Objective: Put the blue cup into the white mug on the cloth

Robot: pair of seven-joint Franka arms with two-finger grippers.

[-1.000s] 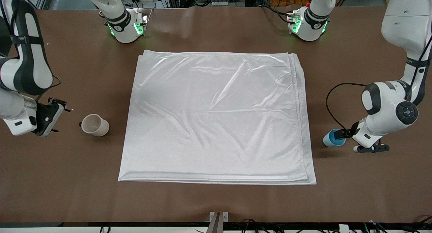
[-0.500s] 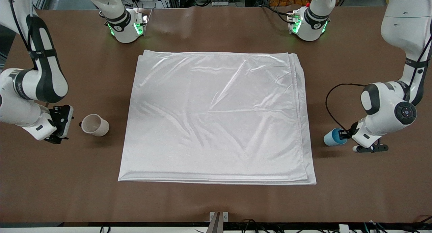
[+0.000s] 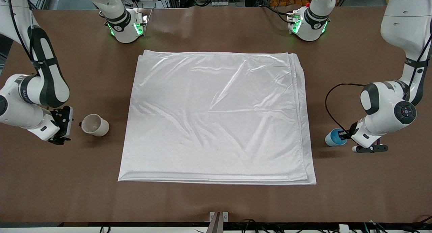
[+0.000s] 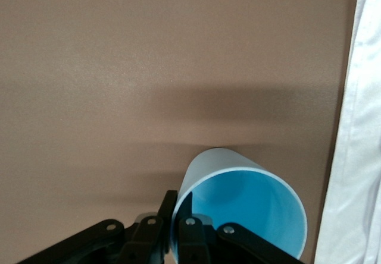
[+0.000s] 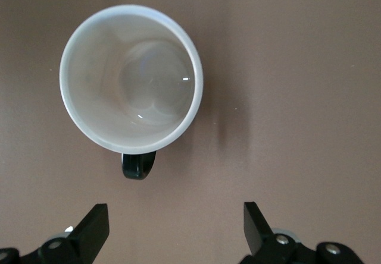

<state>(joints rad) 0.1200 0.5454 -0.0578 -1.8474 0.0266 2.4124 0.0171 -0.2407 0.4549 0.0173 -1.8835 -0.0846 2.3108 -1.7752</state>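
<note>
Gripping the rim of the blue cup, the left gripper has its fingers pressed together on the cup wall, one pad inside and one outside; only the fingertips enter the left wrist view, the rest being cut off at the frame edge. In the front view this gripper is largely masked by the arm's wrist, and the blue cup shows only partly, standing on the brown table between the arm and the cloth, near the cloth's edge at the left arm's end. A strip of that cloth edge appears in the left wrist view.

The right gripper hangs with its fingers spread wide, holding nothing; only two dark fingertips show, the body being cropped. The white mug stands upright on bare table, its dark handle turned toward the gripper. In the front view the right gripper sits just beside the white mug, apart from it, toward the right arm's end, off the cloth.
</note>
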